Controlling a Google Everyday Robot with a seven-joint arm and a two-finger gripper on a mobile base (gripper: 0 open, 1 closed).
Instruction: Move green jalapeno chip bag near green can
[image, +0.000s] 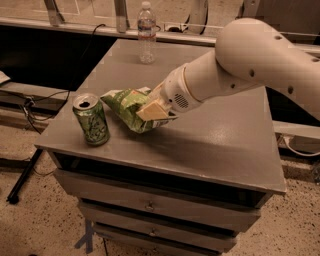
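The green jalapeno chip bag (127, 107) is crinkled and shiny, lying on the grey table top just right of the green can (91, 120). The can stands upright near the table's front left corner, its silver top showing. A small gap separates bag and can. My gripper (154, 112) reaches in from the right on a thick white arm and is opening over the bag's right side, its pale fingers (150, 109) pressed over the bag. The bag's right end is hidden under the gripper.
A clear plastic water bottle (146, 33) stands upright at the back of the table (220, 145). The table has drawers below. Cables and a black stand leg lie on the floor at left. A ledge runs behind the table.
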